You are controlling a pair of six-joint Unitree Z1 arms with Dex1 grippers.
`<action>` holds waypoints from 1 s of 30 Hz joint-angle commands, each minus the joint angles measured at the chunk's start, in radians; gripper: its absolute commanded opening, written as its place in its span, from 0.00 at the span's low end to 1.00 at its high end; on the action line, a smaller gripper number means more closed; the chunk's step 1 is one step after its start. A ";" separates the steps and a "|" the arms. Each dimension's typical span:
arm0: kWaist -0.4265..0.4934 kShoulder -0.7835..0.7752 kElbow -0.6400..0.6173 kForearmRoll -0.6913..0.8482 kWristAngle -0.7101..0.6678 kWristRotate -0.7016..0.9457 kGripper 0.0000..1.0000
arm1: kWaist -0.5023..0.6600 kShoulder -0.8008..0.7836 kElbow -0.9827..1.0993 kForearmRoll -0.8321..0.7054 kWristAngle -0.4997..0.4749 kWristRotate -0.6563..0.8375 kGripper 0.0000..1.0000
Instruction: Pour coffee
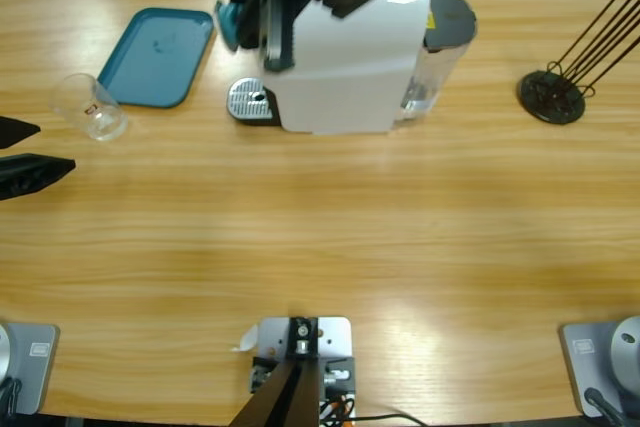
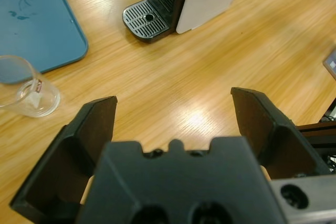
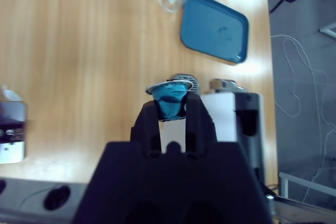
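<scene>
Coffee: none visible at this moment. The glass (image 1: 90,107) is empty, and nothing stands on the machine's (image 1: 345,57) drip grate (image 1: 250,100).

Right gripper (image 3: 172,109): jaws closed to a narrow gap on a teal capsule (image 3: 171,98), held high over the machine's front end. The capsule's silver rim faces away from the wrist, with its body back between the jaws. In the high view only a teal patch shows beside the dark arm.

Handling, by judgement: the capsule is light, thin-walled and easily crushed, and its smooth tapered sides could slip. The hold on the body just behind the rim looks right, provided the grip is modest. Its axis runs along the gripper's line, rim foremost; whether that suits the loading slot cannot be told, as the slot is hidden.

Left gripper (image 2: 173,124): jaws wide apart, holding nothing, low over bare table (image 1: 320,247) at the left edge.

The glass stands just beside the blue tray (image 1: 160,55), mouth up. It is rigid, slick and breakable; I would take it across the wall near mid-height.
</scene>
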 commanded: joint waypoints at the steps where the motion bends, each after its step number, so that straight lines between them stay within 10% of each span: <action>1: 0.019 -0.018 0.031 0.024 -0.012 0.003 0.94 | -0.107 0.081 -0.050 0.009 0.023 -0.049 0.00; 30: 0.019 0.008 0.031 0.010 -0.016 0.006 0.95 | -0.178 0.237 -0.165 0.007 -0.004 -0.091 0.00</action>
